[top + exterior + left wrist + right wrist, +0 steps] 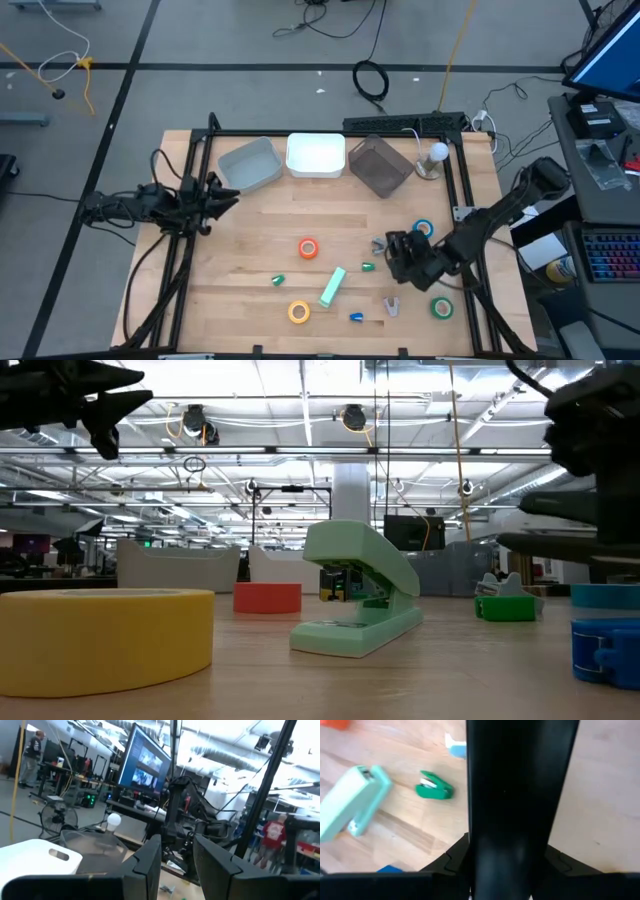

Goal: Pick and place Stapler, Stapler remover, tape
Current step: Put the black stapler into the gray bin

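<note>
Your left pincer (pixel 215 196) waits open over the counter's (pixel 250 240) left edge. The stapler (pixel 333 286) lies mid-counter near the front edge, long axis slanting front-to-back. Your right pincer (pixel 395 258), nearer by far, hovers just beside it toward the right edge, fingers only partly closed.

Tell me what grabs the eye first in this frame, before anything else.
The mint-green stapler lies near the table's front middle, ringed by tape rolls: orange, yellow, green and blue. The right pincer hangs low just right of the stapler, while the left pincer waits at the table's left edge. Three bins line the back.
</note>
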You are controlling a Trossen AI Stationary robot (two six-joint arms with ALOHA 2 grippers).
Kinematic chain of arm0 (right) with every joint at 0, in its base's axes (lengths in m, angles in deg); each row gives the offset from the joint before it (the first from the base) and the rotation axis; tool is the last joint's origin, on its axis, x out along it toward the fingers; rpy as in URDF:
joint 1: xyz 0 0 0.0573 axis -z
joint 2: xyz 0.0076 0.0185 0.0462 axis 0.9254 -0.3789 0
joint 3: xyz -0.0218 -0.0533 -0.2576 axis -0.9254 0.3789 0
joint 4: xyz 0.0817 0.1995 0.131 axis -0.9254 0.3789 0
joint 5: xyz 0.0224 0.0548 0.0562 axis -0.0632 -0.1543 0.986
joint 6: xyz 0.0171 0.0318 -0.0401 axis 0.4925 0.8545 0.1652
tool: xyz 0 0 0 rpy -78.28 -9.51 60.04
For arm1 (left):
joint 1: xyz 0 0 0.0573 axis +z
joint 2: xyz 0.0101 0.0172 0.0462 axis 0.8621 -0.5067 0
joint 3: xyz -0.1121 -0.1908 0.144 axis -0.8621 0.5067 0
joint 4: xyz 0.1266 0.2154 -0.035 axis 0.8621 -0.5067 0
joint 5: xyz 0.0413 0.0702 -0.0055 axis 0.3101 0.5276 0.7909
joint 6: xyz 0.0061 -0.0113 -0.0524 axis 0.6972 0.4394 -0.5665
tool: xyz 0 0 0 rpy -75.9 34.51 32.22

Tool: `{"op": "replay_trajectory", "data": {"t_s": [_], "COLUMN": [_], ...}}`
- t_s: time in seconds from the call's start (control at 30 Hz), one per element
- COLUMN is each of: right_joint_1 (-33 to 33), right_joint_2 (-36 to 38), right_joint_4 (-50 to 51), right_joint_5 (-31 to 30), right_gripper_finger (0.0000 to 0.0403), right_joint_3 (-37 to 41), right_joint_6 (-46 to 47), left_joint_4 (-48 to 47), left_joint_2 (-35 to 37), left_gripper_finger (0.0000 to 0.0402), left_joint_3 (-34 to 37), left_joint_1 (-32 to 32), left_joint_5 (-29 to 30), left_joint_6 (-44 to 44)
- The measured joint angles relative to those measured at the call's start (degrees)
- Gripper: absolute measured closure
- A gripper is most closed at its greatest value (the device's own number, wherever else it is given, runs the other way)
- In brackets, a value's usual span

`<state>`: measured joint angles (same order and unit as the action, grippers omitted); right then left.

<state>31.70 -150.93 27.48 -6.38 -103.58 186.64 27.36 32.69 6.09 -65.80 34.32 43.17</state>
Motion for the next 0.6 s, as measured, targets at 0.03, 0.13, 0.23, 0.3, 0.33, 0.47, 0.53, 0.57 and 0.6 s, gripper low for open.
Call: {"op": "replay_trajectory", "data": {"t_s": [0.03,0.13,0.23,0.3,0.33,0.47,0.53,0.57,0.6], "right_joint_1": [0.95,4.03,6.92,8.96,10.06,14.31,16.3,17.22,18.11], "right_joint_2": [0.23,0.56,0.55,0.56,0.56,0.54,0.24,0.01,-0.35], "right_joint_4": [-0.66,-0.6,-0.52,0.09,0.56,1.78,2.76,3.31,3.88], "right_joint_5": [0.13,0.31,0.33,0.45,0.46,0.4,0.42,0.43,0.42], "right_gripper_finger": [0.0275,0.0275,0.0275,0.0275,0.0275,0.0275,0.0275,0.0275,0.0275], "right_joint_3": [-0.05,-1.21,-3.07,-4.52,-5.3,-8.13,-9.86,-10.73,-11.67], "right_joint_6": [-1.99,-8.43,-15.45,-20.13,-22.73,-32.85,-38.16,-40.88,-43.51], "left_joint_4": [0.02,0.46,2.29,3.64,4.68,8.58,10.48,11.26,11.96], "left_joint_2": [-0.02,-0.99,-3.27,-5.13,-6.23,-10.5,-12.62,-13.62,-14.64], "left_gripper_finger": [0.0286,0.0286,0.0286,0.0286,0.0286,0.0286,0.0286,0.0286,0.0286], "left_joint_3": [0.0,0.0,0.0,0.0,0.0,0.0,0.0,0.0,0.0], "left_joint_1": [0.0,0.01,0.0,0.0,0.01,0.0,0.0,0.01,0.0], "left_joint_5": [0.02,0.03,0.04,0.06,0.06,0.06,0.06,0.06,0.06], "left_joint_6": [-0.45,-0.64,-0.65,-0.65,-0.64,-0.63,-1.19,-1.84,-2.55]}}
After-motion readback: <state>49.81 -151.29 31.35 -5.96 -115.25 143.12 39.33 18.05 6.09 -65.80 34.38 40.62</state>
